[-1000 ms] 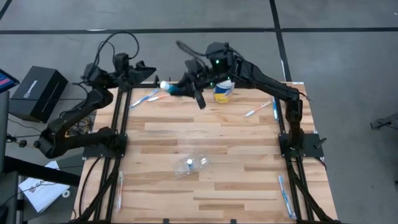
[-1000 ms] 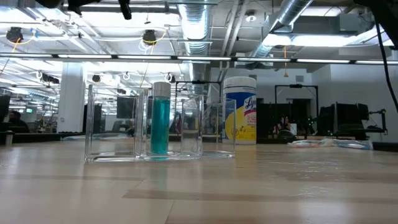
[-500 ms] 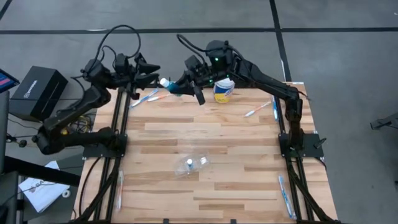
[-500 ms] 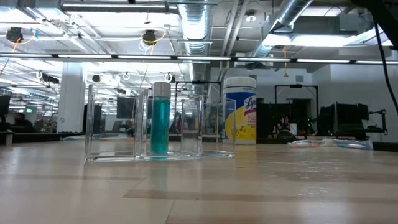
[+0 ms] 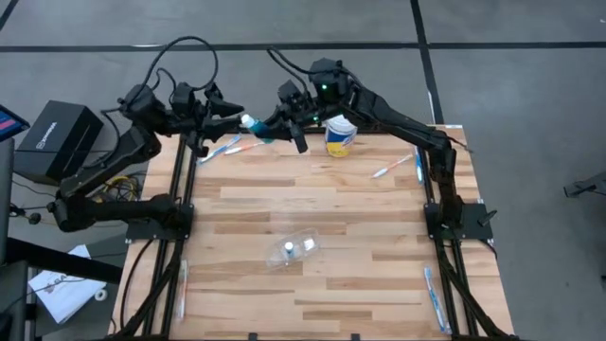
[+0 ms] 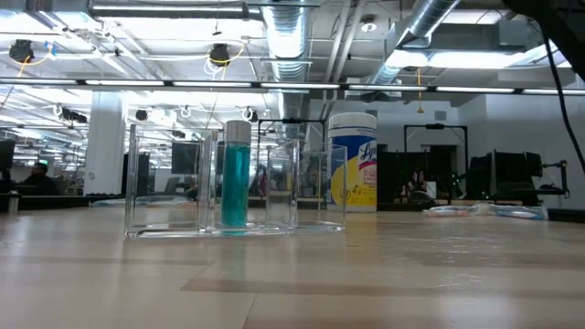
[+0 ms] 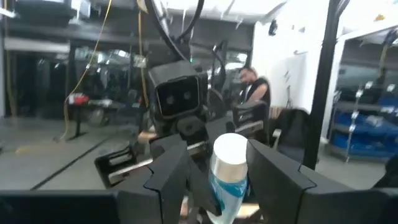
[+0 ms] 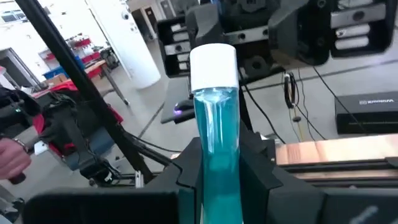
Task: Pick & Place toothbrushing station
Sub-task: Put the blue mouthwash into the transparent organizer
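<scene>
At the far edge of the wooden table [image 5: 322, 204], the right gripper [image 5: 280, 121] is raised above the tabletop and clamped on a blue-liquid bottle with a white cap [image 5: 254, 126], which it holds out sideways toward the left arm. The right wrist view shows the bottle [image 8: 216, 124] gripped between that arm's two dark fingers [image 8: 258, 168], cap end pointing away from the wrist. The left gripper [image 5: 230, 115] is lifted to meet it, its fingers spread apart with the white cap between them; in the left wrist view the cap [image 7: 230, 152] sits in the gap between the fingers [image 7: 166, 171], and whether they touch it cannot be told. On the table just beside the right arm stands a yellow-and-white wipes canister [image 5: 340, 136]. Toothbrushes [image 5: 225, 149] lie on the far left part of the table below the two grippers, and more toothbrushes [image 5: 398, 166] lie toward the far right. Nearer the middle of the table stands a clear compartmented organizer [image 5: 292, 250]; the low view shows it [image 6: 174, 183] holding a second blue bottle [image 6: 236, 178] upright in a middle compartment, with the canister [image 6: 353, 164] behind it.
</scene>
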